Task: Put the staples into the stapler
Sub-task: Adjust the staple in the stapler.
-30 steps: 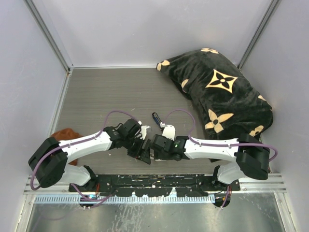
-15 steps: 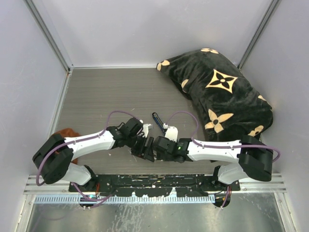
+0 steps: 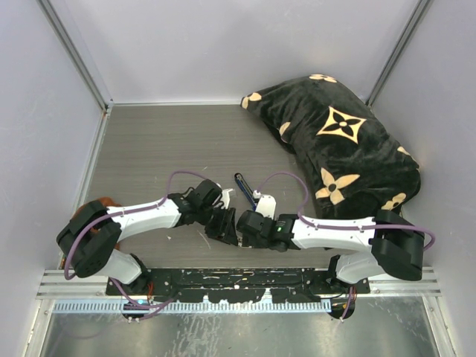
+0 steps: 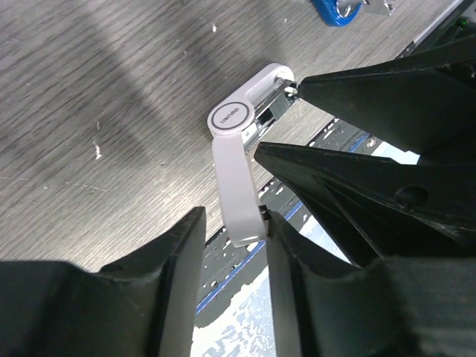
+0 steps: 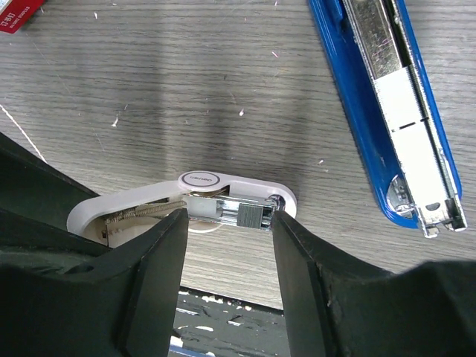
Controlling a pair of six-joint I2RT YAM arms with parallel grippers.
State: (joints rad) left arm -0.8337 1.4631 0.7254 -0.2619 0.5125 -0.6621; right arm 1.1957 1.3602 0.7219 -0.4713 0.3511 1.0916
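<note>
The right gripper (image 5: 229, 216) is part open around the white piece (image 5: 223, 182). The left gripper (image 4: 234, 217) stands apart around its free end. The stapler (image 5: 387, 104) lies just beyond both, long axis pointing away.

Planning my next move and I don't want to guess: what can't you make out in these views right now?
White piece: top view, lost under the two arms.
Blue stapler: right wrist view, far end cut off by the top edge; left wrist view, only a corner shows.
Staples: no loose block shows anywhere; grey block in the white piece's channel, too small to identify.
Red-and-white box: right wrist view, cut off at the corner.
</note>
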